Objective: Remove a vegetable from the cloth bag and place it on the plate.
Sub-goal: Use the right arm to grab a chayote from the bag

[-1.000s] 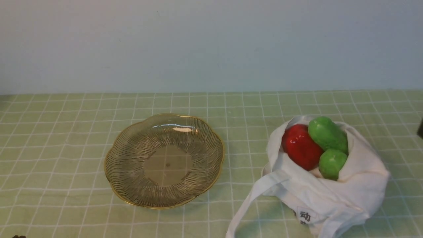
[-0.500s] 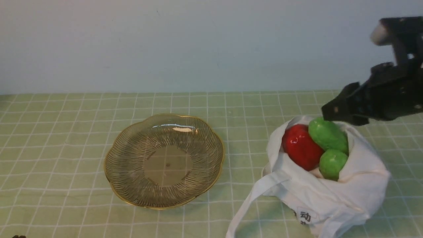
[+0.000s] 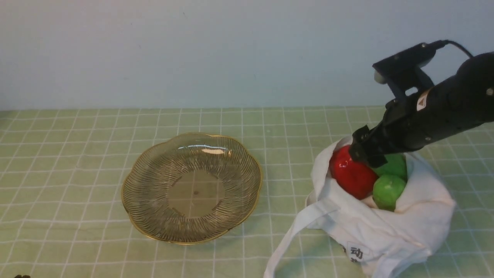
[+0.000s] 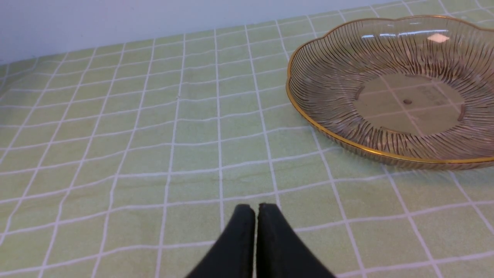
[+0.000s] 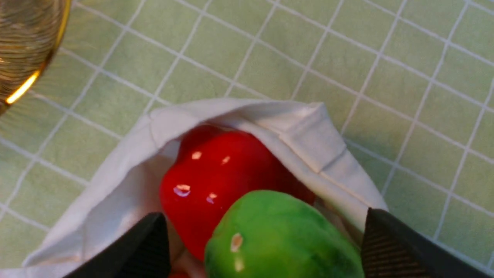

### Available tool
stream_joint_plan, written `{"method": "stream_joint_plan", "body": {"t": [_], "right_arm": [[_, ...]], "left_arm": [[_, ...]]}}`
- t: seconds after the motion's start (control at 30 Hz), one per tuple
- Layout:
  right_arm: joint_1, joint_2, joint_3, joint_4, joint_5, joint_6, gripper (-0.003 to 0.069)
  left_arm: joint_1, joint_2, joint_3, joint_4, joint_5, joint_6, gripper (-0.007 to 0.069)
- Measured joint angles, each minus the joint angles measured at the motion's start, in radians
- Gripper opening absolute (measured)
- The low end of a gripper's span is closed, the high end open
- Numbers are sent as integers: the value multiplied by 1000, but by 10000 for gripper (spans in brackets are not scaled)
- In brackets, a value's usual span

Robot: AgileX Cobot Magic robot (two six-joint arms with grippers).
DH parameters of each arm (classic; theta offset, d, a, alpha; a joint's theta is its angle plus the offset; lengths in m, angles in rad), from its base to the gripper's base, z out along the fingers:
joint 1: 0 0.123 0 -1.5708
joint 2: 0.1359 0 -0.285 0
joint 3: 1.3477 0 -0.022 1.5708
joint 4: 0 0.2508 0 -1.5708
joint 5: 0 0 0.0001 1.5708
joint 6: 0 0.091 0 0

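Observation:
The cloth bag [image 3: 386, 227] lies at the right with its mouth open. In the mouth are the light-green gourd [image 3: 393, 166], a glossy red pepper [image 3: 349, 173] and a small round green fruit [image 3: 387, 191]. My right gripper [image 3: 362, 154] is at the bag's mouth, hiding the gourd's far end. In the right wrist view it [image 5: 262, 218] is open, with one finger on each side of the gourd [image 5: 278, 235], beside the pepper [image 5: 216, 181] and inside the bag's rim [image 5: 316, 143]. The empty plate [image 3: 154, 181] sits left of the bag. My left gripper [image 4: 256, 208] is shut and empty, low over the cloth near the plate [image 4: 386, 88].
A green checked tablecloth [image 3: 77, 154] covers the table. A pale wall stands behind it. The bag's long strap [image 3: 293, 235] trails toward the front edge between the plate and the bag.
My right arm has come in from the right and moved down to the bag's mouth, now covering the gourd's upper end. The bag, its contents and the plate have not moved.

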Motion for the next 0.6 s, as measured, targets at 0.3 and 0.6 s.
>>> {"method": "stream_joint_plan", "body": {"t": [0.3,0.6], "right_arm": [[1,-1,-12,-21,13,58,444],[2,-177,-115,87,98,66,444]], "left_arm": [[0,0,0,0,0,0,-5],[0,0,0,0,0,0,-5]]}}
